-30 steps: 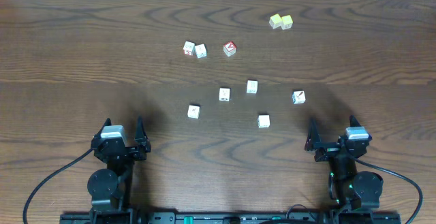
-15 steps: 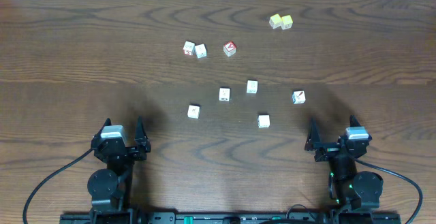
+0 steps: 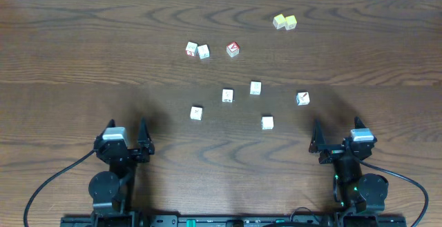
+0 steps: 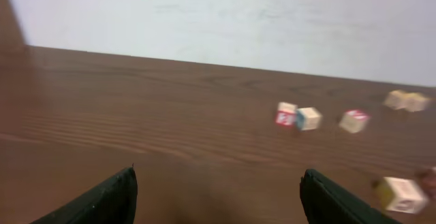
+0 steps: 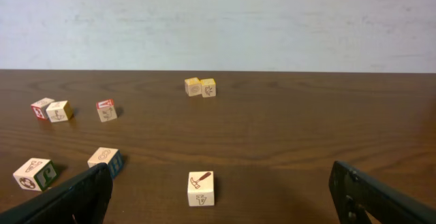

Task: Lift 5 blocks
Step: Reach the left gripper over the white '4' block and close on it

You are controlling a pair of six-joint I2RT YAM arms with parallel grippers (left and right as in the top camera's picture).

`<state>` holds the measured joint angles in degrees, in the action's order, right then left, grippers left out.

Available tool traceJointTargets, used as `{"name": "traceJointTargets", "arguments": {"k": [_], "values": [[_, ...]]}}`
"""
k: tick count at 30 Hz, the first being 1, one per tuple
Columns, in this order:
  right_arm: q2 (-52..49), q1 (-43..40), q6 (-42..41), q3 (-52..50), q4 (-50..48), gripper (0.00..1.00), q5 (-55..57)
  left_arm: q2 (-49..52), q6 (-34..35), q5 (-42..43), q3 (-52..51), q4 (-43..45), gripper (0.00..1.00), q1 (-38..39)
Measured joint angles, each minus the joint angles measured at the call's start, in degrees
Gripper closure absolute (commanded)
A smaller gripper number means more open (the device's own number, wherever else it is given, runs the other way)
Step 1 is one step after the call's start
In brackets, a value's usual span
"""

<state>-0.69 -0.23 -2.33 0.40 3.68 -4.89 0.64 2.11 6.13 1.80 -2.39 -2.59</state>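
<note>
Five blocks (image 3: 227, 95) lie loose on the table (image 3: 69, 61).

Overhead view:
- All five sit on the arms' side of the red-faced cube (image 3: 233, 49), scattered from its left to well to its right, none touching another.
- A pair of whitish cubes (image 3: 197, 50) sits just left of the red-faced cube, side by side.
- Two yellow cubes (image 3: 284, 22) lie beyond it to the right, touching.
- The left gripper (image 3: 125, 127) and right gripper (image 3: 336, 129) rest farther from the red-faced cube than any block. Both have jaws spread wide with nothing between them.

Left wrist view:
- The fingers stand far apart and empty.
- The red-faced cube (image 4: 354, 120) is ahead to the right.
- One block (image 4: 402, 195), blurred, lies nearer than it at the right edge.

Right wrist view:
- The jaws are wide and empty.
- The red-faced cube (image 5: 105, 109) is far off to the left.
- Three blocks show on its near side.
- The one with a hammer print (image 5: 201, 188) lies closest to the gap between the fingers.
- One more (image 5: 105, 161) (image 5: 30, 174) sits almost straight below the red-faced cube, the other well to the left of that.

Handling, as a judgement:
- The blocks look rigid and light, probably wood, with flat faces, so they are neither fragile nor soft.
- Each is tiny against the fingers, so a stray touch would likely slide it across the smooth tabletop.
- Take each by two opposite side faces, low on the block.
- Line the fingers up with its faces first, since several blocks sit turned at an angle.
</note>
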Motion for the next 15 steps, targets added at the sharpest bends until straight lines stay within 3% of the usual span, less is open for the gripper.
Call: {"name": "traceJointTargets", "arguments": {"k": [8,15], "values": [[0.00,0.00,-0.02,0.00,0.00,0.01,0.00,0.07,10.84,19.78,-0.83,4.83,0.23,0.00],[0.00,0.00,-0.02,0.00,-0.02,0.01,0.00,0.22,17.64,32.50,-1.16,25.59,0.23,0.00]]}}
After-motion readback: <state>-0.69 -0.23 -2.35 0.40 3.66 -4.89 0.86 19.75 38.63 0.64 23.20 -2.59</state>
